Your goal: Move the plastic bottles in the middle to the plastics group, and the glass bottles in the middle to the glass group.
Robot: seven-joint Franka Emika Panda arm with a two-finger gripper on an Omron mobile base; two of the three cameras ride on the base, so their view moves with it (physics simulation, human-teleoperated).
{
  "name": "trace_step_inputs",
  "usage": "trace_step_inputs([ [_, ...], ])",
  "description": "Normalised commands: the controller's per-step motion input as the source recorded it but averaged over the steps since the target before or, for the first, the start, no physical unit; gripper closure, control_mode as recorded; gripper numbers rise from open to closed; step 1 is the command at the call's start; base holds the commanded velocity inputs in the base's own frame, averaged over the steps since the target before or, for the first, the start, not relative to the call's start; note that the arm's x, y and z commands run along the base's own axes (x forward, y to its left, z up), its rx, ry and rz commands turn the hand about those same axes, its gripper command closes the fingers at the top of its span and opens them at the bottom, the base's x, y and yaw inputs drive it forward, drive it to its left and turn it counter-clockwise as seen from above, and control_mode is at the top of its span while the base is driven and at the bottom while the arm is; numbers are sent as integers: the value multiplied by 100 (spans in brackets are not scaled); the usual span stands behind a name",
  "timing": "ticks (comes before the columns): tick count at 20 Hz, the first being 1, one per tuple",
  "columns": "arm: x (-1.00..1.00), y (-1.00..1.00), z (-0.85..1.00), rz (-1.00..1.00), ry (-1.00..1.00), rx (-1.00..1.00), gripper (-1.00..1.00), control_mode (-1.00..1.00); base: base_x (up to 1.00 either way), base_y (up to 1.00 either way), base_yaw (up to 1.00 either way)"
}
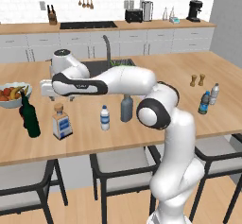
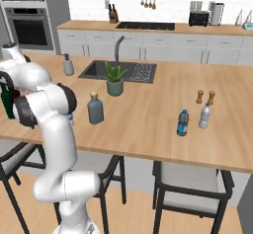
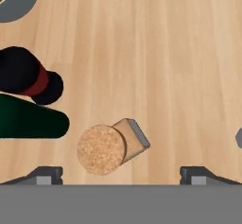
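My gripper [image 3: 121, 174] is open and hovers straight above the square clear bottle [image 1: 62, 123], whose tan stopper [image 3: 100, 149] shows between the spread fingertips, untouched. That bottle stands upright just right of the tall dark green wine bottle [image 1: 30, 117] of the glass group. In the middle stand the small white plastic bottle [image 1: 105, 118] with a blue band and the taller grey-blue bottle [image 1: 126, 108] with a tan cap. At the right end of the counter is the plastics group: a blue bottle [image 1: 204, 102] and a pale clear bottle [image 1: 214, 94].
A fruit bowl [image 1: 12, 95] sits behind the wine bottle at the left edge. Two brown shakers [image 1: 197, 80] stand behind the plastics group. A potted plant [image 2: 114, 80], a sink [image 2: 96, 70] and a soap dispenser [image 2: 68, 65] lie farther back. Stools line the near side.
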Motion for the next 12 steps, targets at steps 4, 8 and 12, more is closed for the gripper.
trace_step_inputs([
  [4, -43, -70, 9, -1, 0, 2, -100, -100, 0, 0, 0],
  [8, -42, -78, 9, -1, 0, 6, -100, -100, 0, 0, 0],
  [12, -30, -75, 5, 0, 0, 4, -100, -100, 0, 0, 0],
])
